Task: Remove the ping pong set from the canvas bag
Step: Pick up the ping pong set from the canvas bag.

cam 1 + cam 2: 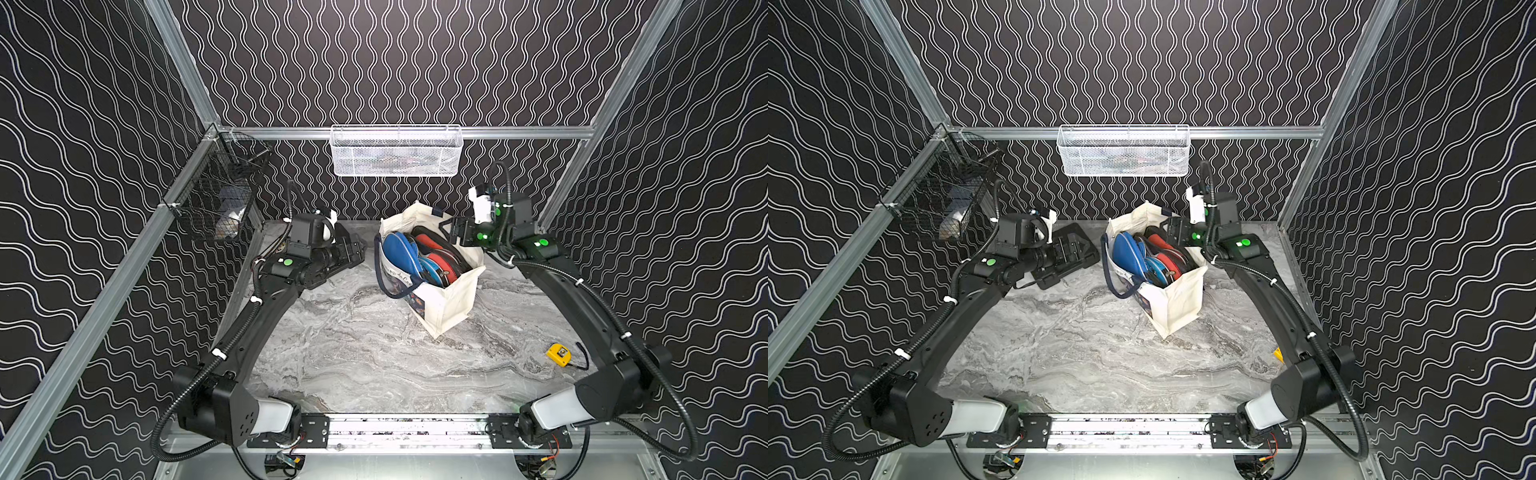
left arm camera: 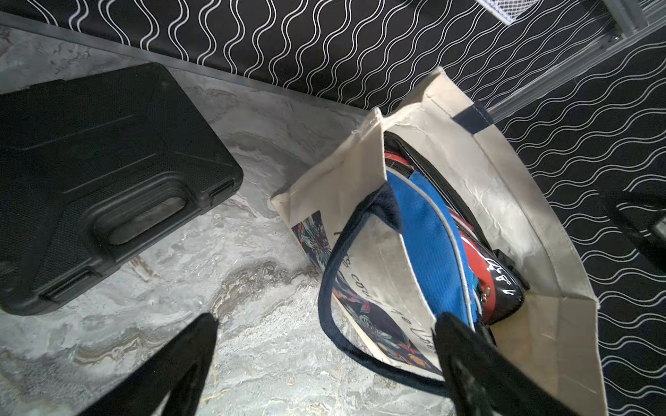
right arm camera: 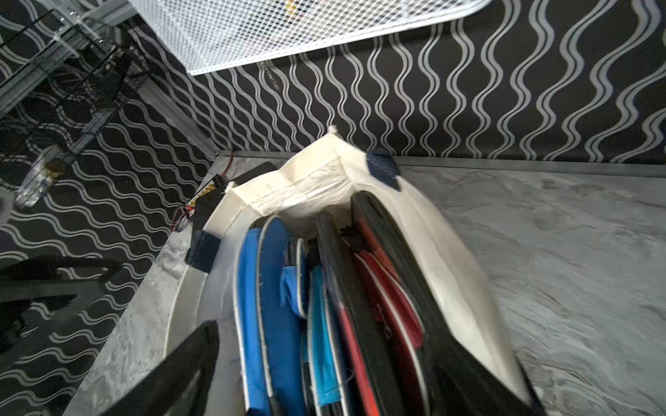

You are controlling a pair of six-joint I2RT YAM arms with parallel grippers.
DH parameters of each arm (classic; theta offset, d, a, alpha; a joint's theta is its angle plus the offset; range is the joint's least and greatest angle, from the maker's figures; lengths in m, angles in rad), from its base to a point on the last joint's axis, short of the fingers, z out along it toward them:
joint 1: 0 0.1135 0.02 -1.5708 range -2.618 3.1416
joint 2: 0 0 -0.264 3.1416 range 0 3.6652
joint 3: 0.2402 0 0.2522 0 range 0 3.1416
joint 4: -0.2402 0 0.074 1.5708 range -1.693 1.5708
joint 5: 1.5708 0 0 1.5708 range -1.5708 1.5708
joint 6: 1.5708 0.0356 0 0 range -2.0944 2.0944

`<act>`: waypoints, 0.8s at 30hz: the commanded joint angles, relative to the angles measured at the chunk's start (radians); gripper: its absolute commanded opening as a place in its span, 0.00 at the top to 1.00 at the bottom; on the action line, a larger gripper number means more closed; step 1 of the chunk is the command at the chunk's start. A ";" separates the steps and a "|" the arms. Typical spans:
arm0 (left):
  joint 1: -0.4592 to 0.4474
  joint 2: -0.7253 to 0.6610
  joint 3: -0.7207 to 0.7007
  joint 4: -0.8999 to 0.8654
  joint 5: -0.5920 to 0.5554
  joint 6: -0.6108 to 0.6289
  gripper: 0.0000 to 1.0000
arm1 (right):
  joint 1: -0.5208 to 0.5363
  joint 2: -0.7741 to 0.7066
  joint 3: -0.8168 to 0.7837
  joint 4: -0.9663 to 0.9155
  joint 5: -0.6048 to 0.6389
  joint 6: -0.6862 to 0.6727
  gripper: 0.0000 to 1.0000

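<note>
A cream canvas bag (image 1: 449, 299) with navy handles stands open at the back middle of the table. The ping pong set sticks up out of it: a blue zip case (image 1: 399, 249) and a red and black case (image 1: 436, 257). My right gripper (image 1: 455, 232) hangs over the bag's far right rim. In the right wrist view its jaws (image 3: 331, 371) are open, straddling the blue case (image 3: 274, 288) and the red case (image 3: 382, 288). My left gripper (image 1: 353, 253) is open, left of the bag, with table and the bag's left side showing between its fingers (image 2: 194, 345).
A flat black plastic case (image 2: 108, 173) lies at the back left, under my left wrist. A yellow tape measure (image 1: 558, 354) sits near the right arm. A white mesh basket (image 1: 395, 151) and a black wire basket (image 1: 220, 195) hang on the walls.
</note>
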 commanded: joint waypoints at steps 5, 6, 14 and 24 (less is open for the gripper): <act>0.000 0.035 -0.023 0.020 0.081 0.003 0.05 | 0.117 0.126 0.097 -0.153 0.061 -0.078 0.17; -0.001 0.045 -0.014 0.015 0.095 0.001 0.06 | 0.120 0.132 0.091 -0.144 0.057 -0.079 0.17; -0.001 0.030 -0.080 0.081 0.134 -0.038 0.07 | 0.155 0.213 0.090 -0.077 0.063 -0.140 0.18; -0.003 -0.009 -0.149 0.111 0.129 -0.034 0.07 | 0.185 0.254 0.064 0.043 0.118 -0.200 0.18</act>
